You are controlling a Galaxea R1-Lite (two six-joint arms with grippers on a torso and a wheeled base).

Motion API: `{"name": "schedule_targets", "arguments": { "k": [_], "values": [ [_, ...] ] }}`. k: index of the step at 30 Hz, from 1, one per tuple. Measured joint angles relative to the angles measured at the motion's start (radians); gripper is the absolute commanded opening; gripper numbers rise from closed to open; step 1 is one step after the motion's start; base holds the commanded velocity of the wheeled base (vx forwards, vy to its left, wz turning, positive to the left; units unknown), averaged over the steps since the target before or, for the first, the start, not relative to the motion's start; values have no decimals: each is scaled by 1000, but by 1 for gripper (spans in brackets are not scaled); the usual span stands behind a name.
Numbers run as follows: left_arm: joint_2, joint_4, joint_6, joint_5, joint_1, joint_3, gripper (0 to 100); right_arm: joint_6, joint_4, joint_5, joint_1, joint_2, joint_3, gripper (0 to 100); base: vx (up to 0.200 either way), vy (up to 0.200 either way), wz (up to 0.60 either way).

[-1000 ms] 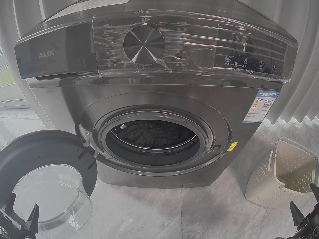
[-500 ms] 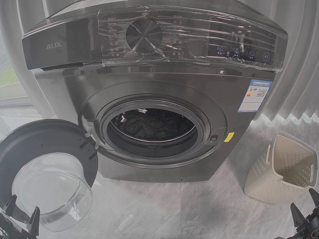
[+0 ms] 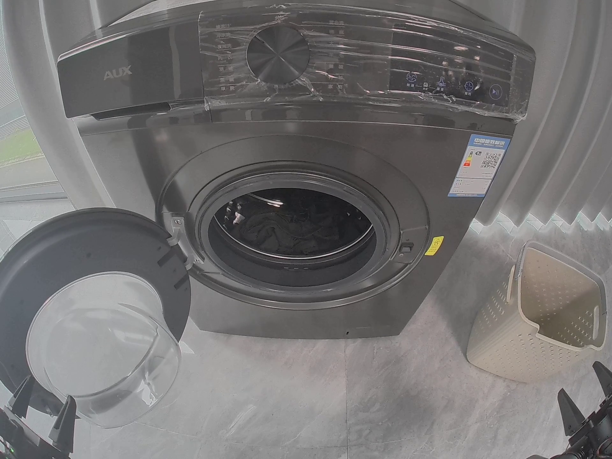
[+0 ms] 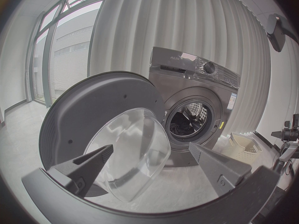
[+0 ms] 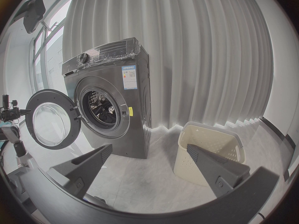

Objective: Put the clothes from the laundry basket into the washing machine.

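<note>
Grey front-load washer (image 3: 127,160) fills the centre and top of the head view. Door (image 3: 83,243) is swung wide open at lower left of the frame, hinged at the port's left edge, with its clear glass bowl bulging toward the camera. Clothes (image 3: 290,227): a dark bundle lying inside the drum (image 4: 201,111), frame centre, seen through the open port. Cream perforated basket (image 3: 503,326) stands on the floor (image 3: 357,396) at lower right, apart from the washer and near the curtain (image 3: 561,129), its inner walls in plain sight.

Left hand (image 3: 44,403) is at the bottom left corner, just under the door glass in the frame. It is released, fingers spread, grasping nothing. In the left wrist view the two fingers frame the door glass and the port, with a wide gap.

Right hand (image 3: 583,393) is at the bottom right corner, below the basket. It is also released, fingers apart, nothing between them. In the right wrist view one finger overlaps the basket in the frame and the other lies over the floor, the hand apart from the basket.

Panel (image 3: 357,65) at the top is covered in clear wrap, with a round dial (image 3: 278,55) at upper centre. A label (image 3: 479,166) sits at the right of the washer front. Window (image 3: 19,141) at the far left edge.
</note>
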Motion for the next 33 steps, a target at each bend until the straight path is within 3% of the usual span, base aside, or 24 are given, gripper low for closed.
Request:
{"name": "schedule_targets", "arguments": {
  "k": [6,9,12,18,20,23,26,28,33],
  "values": [
    [0,-1,-16,14,0,0,100,-1,0,0,0,0,0,100,-100,0,0],
    [0,-1,-5,21,2,0,100,-2,0,0,0,0,0,100,-200,0,0],
    [1,-1,41,22,19,0,100,-2,0,0,1,0,0,100,0,0,0],
    [-30,0,175,-9,100,0,100,-2,0,0,1,0,0,100,0,0,0],
    [-43,3,195,-29,114,0,100,-2,0,0,1,0,0,100,0,0,0],
    [-56,6,162,-53,125,0,100,-2,0,0,1,0,0,100,0,0,0],
    [-63,6,69,-68,130,0,100,-2,0,0,1,1,0,100,-133,0,0],
    [-66,5,28,-77,133,0,100,-3,0,0,1,1,0,100,-200,0,0],
    [-70,1,11,-80,136,0,100,-2,0,0,0,2,0,100,-120,0,0]
  ]
}}
